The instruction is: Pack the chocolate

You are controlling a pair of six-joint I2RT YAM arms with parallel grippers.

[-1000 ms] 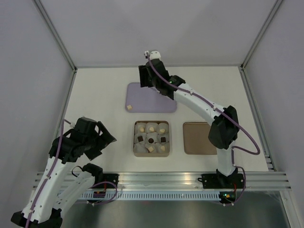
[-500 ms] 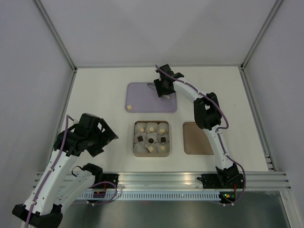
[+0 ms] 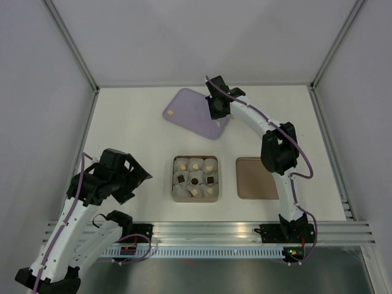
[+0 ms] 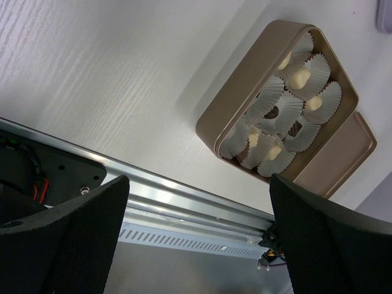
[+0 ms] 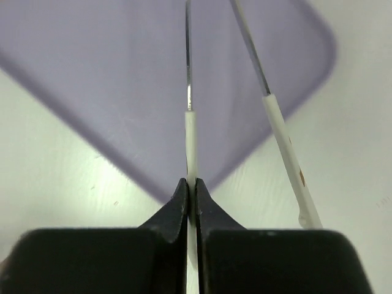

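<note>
Over the purple mat (image 3: 195, 114) by the far edge of the desk (image 3: 131, 138), the right gripper (image 5: 191, 190) pinches a thin white tool (image 5: 191, 135); the left gripper (image 4: 199, 184) gapes wide near the near-left corner. Chocolate (image 3: 195, 181) sits in the box (image 3: 173, 184) toward the near edge, one tan piece (image 3: 171, 113) on the mat.

Right arm (image 3: 251, 117) outstretched, jaws pinched together; left jaws wide.

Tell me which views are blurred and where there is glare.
Right wrist view: the purple mat is blurred. Left wrist view: bright glare on the metal rail, near fingers dark and soft. Top view: sharp, evenly lit.
</note>
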